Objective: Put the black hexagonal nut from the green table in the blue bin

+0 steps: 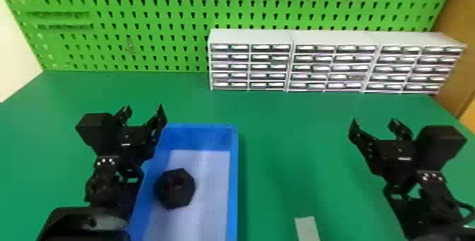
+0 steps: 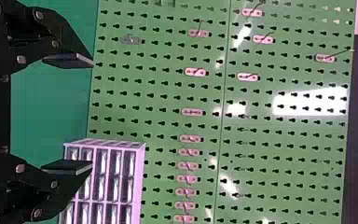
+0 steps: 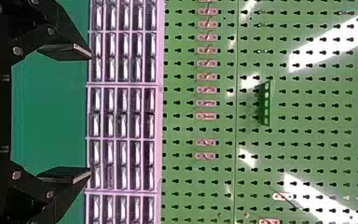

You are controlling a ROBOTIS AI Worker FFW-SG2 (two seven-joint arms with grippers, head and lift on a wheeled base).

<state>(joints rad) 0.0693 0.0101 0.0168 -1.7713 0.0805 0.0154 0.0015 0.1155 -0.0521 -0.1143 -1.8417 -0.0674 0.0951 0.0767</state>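
The black hexagonal nut (image 1: 175, 188) lies inside the blue bin (image 1: 234, 187), toward the bin's left wall, its hole facing up. It looks stiff and fairly heavy, hardly fragile, perhaps slick on its faces, so any regrasp would best pinch 2 opposite flats rather than corners. The left hand (image 1: 144, 109) and right hand (image 1: 374, 121) are both empty, fingers spread wide.
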